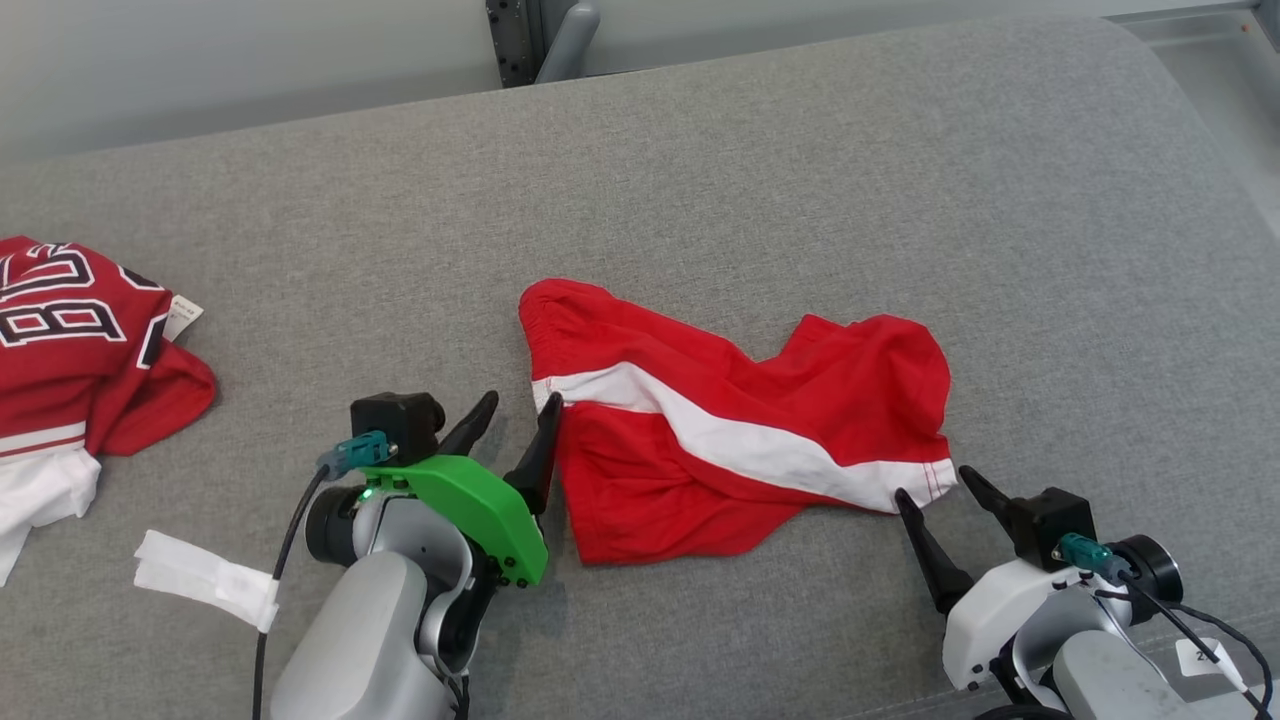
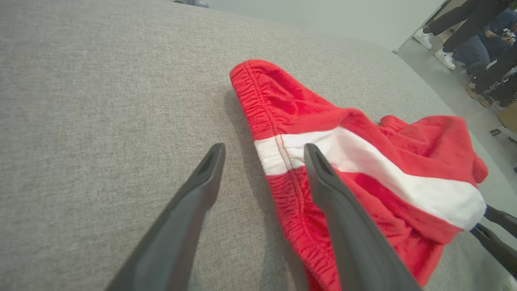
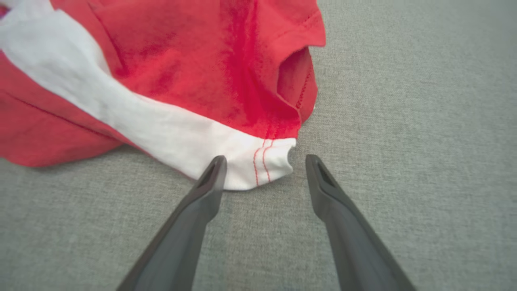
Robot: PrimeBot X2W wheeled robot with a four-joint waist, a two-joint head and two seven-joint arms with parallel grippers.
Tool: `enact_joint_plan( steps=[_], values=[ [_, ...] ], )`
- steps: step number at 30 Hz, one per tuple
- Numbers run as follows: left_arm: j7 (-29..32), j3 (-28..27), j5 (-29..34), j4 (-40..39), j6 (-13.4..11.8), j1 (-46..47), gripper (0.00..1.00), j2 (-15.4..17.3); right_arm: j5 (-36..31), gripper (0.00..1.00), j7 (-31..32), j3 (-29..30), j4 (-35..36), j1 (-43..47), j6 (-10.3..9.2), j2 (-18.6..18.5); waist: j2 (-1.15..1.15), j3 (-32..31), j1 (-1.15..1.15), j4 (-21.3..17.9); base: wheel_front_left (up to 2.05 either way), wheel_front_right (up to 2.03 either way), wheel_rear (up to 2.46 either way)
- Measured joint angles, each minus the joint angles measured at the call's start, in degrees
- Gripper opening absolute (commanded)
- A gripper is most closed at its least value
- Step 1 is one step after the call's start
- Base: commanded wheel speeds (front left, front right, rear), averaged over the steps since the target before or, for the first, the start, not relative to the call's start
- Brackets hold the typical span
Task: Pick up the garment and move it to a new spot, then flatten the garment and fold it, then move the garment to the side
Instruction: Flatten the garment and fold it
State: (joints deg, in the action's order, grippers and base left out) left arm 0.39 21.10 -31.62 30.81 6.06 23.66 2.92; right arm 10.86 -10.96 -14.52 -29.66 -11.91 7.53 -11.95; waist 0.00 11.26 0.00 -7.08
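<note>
The garment (image 1: 740, 420) is a pair of red shorts with a white stripe, lying crumpled on the grey padded table (image 1: 700, 180). My left gripper (image 1: 520, 410) stands open at its left waistband edge; in the left wrist view the gripper (image 2: 264, 151) straddles the elastic waistband of the shorts (image 2: 363, 173), one finger over the cloth. My right gripper (image 1: 935, 485) is open at the shorts' lower right hem corner. In the right wrist view its fingertips (image 3: 264, 159) flank the white hem corner of the shorts (image 3: 181, 89).
A red jersey with letters (image 1: 70, 350) lies at the table's left edge over white cloth. A white folded strip (image 1: 205, 580) lies near my left forearm. A dark post (image 1: 540, 40) stands behind the table. People's legs (image 2: 476, 36) stand on the floor beyond the table's far end.
</note>
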Motion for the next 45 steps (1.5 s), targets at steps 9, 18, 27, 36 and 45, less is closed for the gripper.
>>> enact_joint_plan(
  steps=[9,18,27,36,45],
  values=[
    [1.4,0.8,-1.3,2.6,0.0,1.8,1.0,0.0,-1.0,0.95,1.2,-1.1,2.6,0.2,0.0,-0.1,0.0,-0.2,0.0,-0.5,0.0,0.0,0.0],
    [0.8,1.7,-2.4,3.7,-0.1,2.6,1.0,-0.1,-0.3,0.71,2.4,-1.5,3.1,0.7,0.0,-0.5,0.0,-0.1,0.0,0.1,0.0,0.0,0.0],
    [2.8,3.2,-4.1,4.7,0.1,3.5,1.0,-0.1,1.0,0.53,3.0,-2.0,2.9,0.9,0.0,-0.8,0.0,0.1,0.0,0.1,0.0,0.0,0.0],
    [5.2,3.2,-5.7,6.5,0.0,4.7,1.0,-0.1,1.6,0.52,3.1,-2.6,1.5,0.1,0.0,-0.8,0.0,0.5,0.0,-0.4,0.0,0.0,0.0],
    [7.2,3.4,-8.4,7.4,0.0,5.4,1.0,-0.1,2.1,0.51,2.7,-3.2,0.6,-0.9,0.0,-0.5,0.0,1.3,0.0,-1.0,0.0,0.0,0.0]
  ],
)
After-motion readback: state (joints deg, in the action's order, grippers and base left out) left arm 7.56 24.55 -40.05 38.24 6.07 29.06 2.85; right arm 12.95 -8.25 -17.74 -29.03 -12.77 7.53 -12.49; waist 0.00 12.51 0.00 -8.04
